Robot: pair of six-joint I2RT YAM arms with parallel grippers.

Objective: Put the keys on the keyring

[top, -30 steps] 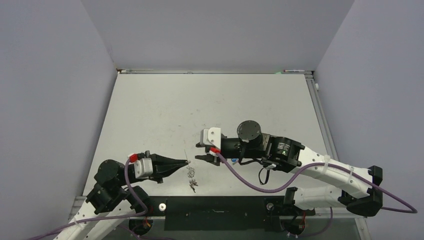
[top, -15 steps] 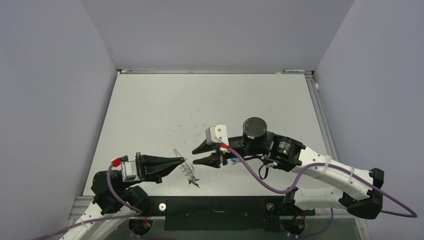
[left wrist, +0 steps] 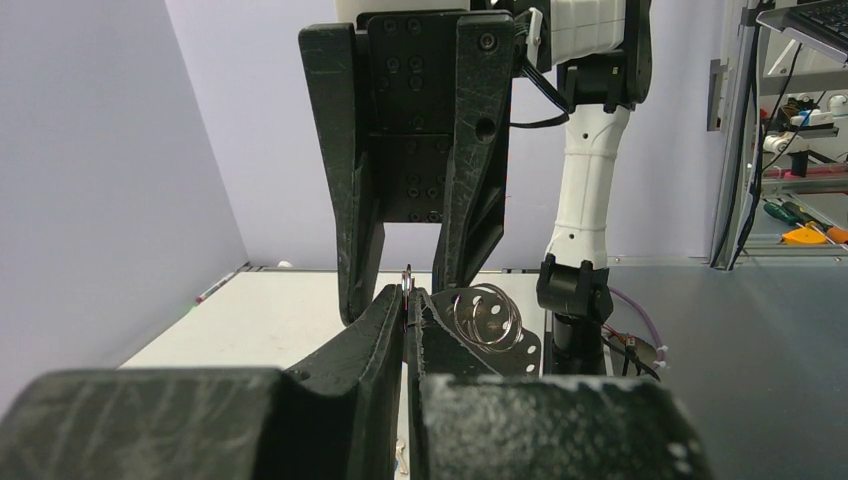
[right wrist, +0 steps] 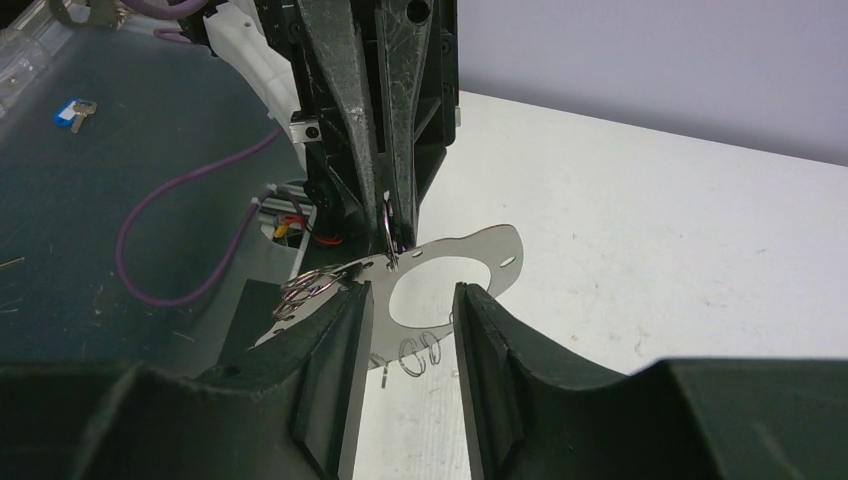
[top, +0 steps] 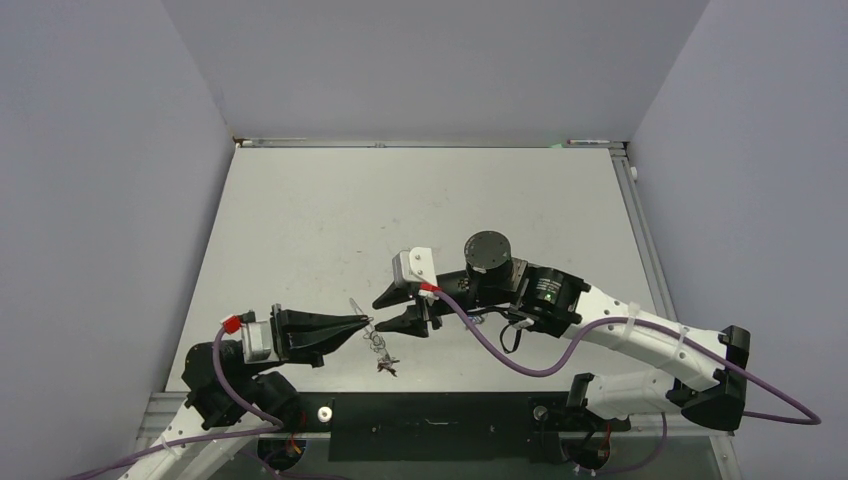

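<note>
Near front edge of the white table [top: 300, 220], centre-left. The left gripper [top: 362, 322] is seen clamped shut on the rim of the keyring [right wrist: 470, 247]; the grey plate is held off the table, tilted, its wide hole turned toward the right wrist camera.

The right gripper [top: 381, 314] is met tip to tip with the left one. Its fingers [right wrist: 335, 370] are held apart, one to each side of the plate's hole. Nothing is seen pinched between them; contact with the plate cannot be told, since its lower edge is hidden behind them.

Wire split rings [right wrist: 312, 284] are bunched on the plate's edge just beside the left fingertips. More loops are seen under the plate.

A small dark cluster with a red spot, taken for keys [top: 385, 366], hangs in the air below the plate. How it is hooked on cannot be told.

A blue-tagged key [right wrist: 70, 112] is lying on a dark surface off the table, well apart.

A purple cable [top: 500, 355] is draped along the right arm. Grey walls on three sides.
</note>
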